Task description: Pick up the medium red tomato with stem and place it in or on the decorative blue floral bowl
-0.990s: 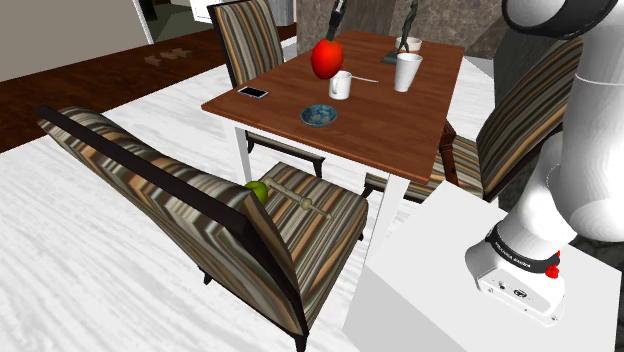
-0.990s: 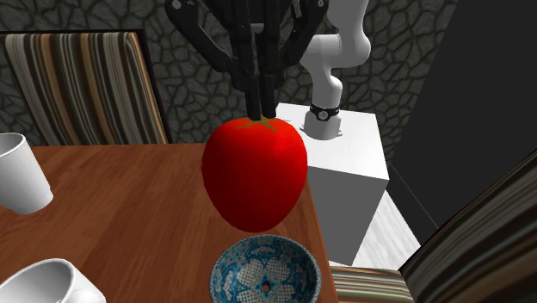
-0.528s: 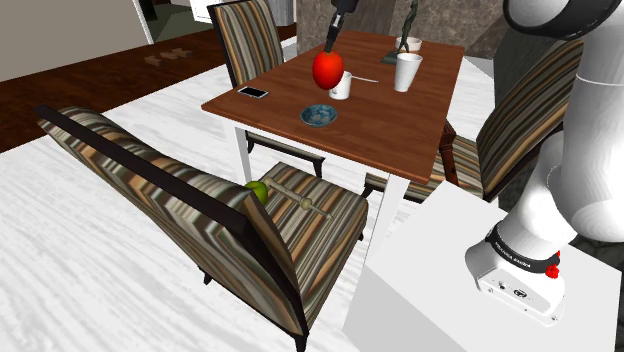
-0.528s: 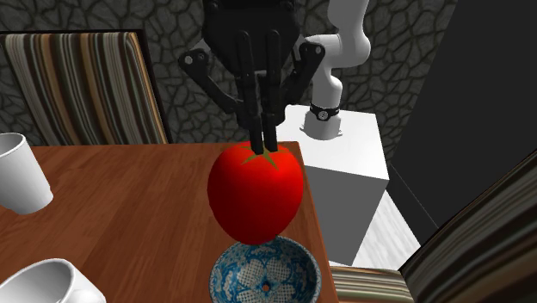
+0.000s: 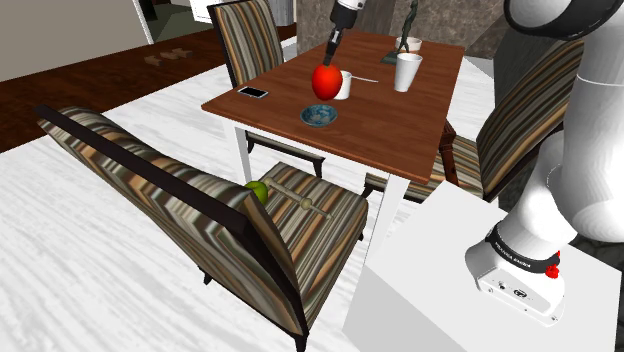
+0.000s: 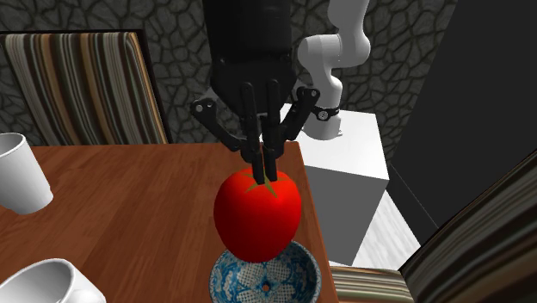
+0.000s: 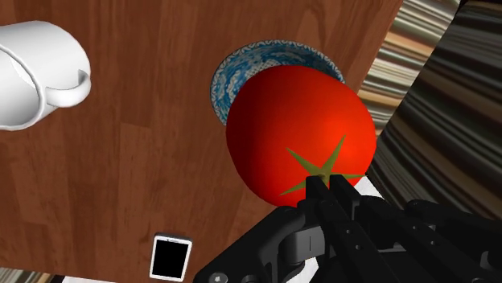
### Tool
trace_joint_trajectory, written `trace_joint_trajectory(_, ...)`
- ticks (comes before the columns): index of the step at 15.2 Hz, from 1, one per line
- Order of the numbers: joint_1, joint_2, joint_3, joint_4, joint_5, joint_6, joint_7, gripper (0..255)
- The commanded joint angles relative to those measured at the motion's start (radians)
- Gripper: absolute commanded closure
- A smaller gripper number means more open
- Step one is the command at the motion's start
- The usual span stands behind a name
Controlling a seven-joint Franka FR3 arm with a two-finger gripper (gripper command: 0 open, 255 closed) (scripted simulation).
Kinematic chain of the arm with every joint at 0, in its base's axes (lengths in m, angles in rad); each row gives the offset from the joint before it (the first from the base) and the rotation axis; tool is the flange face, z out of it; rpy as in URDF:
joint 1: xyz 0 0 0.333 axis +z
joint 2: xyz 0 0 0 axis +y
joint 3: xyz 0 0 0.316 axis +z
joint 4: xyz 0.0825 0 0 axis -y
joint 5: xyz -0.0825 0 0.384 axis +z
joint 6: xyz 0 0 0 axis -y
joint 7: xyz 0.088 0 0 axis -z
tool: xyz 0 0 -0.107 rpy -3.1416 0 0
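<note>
Gripper (image 6: 265, 168), clamped on the stem of the tomato (image 6: 256, 215), has descended; the tomato now hangs just above the bowl (image 6: 225, 274), judged nearly ready for release.

Red tomato (image 6: 256, 215), green stem (image 7: 322, 165); blue floral bowl (image 6: 267, 282); brown table (image 6: 129, 224); striped chair (image 6: 77, 86); white mug (image 6: 19, 172).

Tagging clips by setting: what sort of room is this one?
Most likely a home dining room: a wooden table with striped chairs drawn round it, set with white mugs and a blue patterned bowl.
</note>
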Motion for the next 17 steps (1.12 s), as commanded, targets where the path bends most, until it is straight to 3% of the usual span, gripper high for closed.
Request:
trace_joint_trajectory(1, 0.0, 0.006, 0.003, -0.022, 0.008, 0.026, -0.009, 255)
trace_joint_trajectory(11, 0.001, 0.033, 0.02, -0.118, 0.047, 0.139, -0.055, 255)
trace_joint_trajectory(17, 0.001, 0.033, 0.02, -0.118, 0.047, 0.139, -0.055, 255)
